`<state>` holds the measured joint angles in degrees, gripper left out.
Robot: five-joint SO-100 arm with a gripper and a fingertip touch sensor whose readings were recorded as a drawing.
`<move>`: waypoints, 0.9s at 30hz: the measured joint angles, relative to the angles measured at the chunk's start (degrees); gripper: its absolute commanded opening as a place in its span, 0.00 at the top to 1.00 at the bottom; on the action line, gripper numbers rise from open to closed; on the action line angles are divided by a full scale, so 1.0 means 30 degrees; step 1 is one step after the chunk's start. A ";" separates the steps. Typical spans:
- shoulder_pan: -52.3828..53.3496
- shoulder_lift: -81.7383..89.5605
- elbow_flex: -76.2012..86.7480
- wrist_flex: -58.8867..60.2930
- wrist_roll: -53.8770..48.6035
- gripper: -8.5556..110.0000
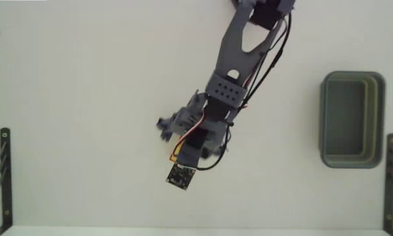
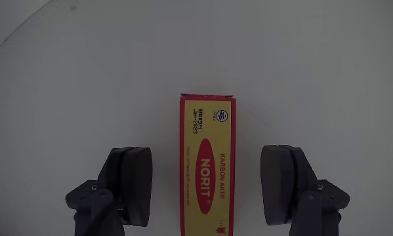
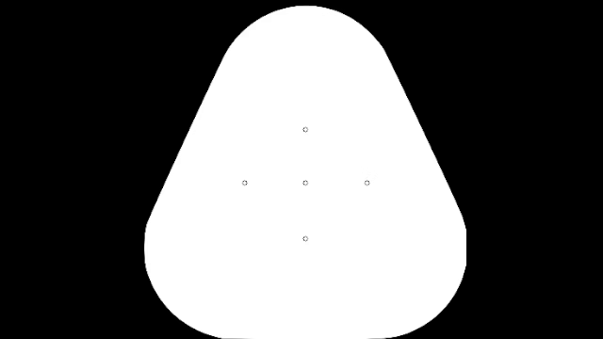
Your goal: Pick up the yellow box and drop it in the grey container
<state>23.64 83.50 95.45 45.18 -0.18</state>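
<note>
Yellow box (image 2: 207, 167) lies lengthwise between the open claw (image 2: 209, 183), jaws either side, apparently lined up for pinching; grey container (image 1: 351, 120) waits at three o'clock on the bench (image 1: 84, 98).

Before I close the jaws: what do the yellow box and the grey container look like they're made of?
The yellow box looks like thin printed cardboard with a slightly smooth finish: sharp folded edges, red border and printed lettering. The grey container looks like moulded plastic, matte: rounded corners, thick rim, one even colour, no glare. The gripper is open, a finger on either side of the box, not touching it.
</note>
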 measured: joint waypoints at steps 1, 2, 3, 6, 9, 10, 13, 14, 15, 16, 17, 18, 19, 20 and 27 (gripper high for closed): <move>-0.0029 0.0000 0.0000 0.0000 0.0000 0.00; -0.0029 0.0000 0.0000 0.0000 -0.0029 0.00; -0.0029 0.0000 0.0000 0.0000 -0.0029 0.00; -0.0029 0.0000 0.0000 0.0000 -0.0029 0.00; -0.0029 0.0000 0.0000 0.0000 -0.0029 0.00; -0.0029 0.0000 0.0000 0.0000 -0.0029 0.00; -0.0029 0.0000 0.0000 0.0000 -0.0029 0.00; -0.0029 0.0000 0.0000 0.0000 -0.0029 0.00; -0.0029 0.0000 0.0000 0.0000 -0.0029 0.00; -0.0029 0.0000 0.0000 0.0000 -0.0029 0.00; -0.0029 0.0000 0.0000 0.0000 -0.0029 0.00; -0.0029 0.0000 0.0205 0.0000 -0.0029 0.00; -0.0029 0.0000 0.0293 -0.0146 0.0000 0.00; -0.0029 0.0000 0.0322 -0.0264 0.0000 0.00; -0.0029 0.0000 0.0322 -0.0322 -0.0029 0.00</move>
<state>23.55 83.50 96.42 44.21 -0.26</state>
